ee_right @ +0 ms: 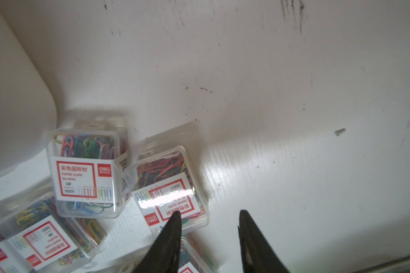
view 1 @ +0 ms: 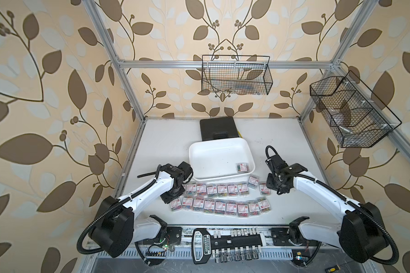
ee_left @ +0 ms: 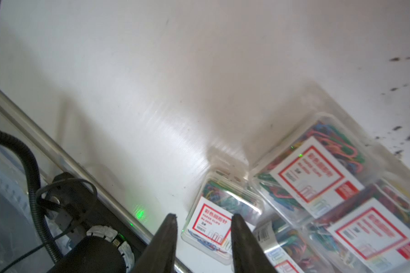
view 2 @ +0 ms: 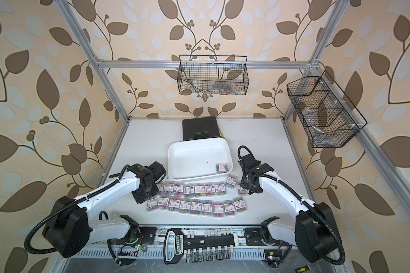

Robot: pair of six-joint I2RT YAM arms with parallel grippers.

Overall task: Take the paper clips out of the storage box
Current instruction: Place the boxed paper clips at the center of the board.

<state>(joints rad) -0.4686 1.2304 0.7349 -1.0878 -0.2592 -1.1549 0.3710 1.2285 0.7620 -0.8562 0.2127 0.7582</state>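
One box of paper clips [view 1: 242, 167] lay in the storage box [view 1: 213, 156]; the rest sat in rows on the counter [view 1: 166, 146]. The left pincer [ee_left: 204, 215] and right pincer [ee_right: 210, 212] stood slightly parted, empty.

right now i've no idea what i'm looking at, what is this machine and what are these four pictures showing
It is a pair of white robot arms, the left arm and the right arm, on a white table. Two pictures look down from one camera head overhead. The other two come from a camera on each wrist, looking past the left claw and the right claw. Both claws stand slightly parted and hold nothing. The white storage tray holds just one box of paper clips. The other clear boxes of coloured clips lie in two rows on the table, on the robot's side of the tray. Behind the tray lies a black hard case.
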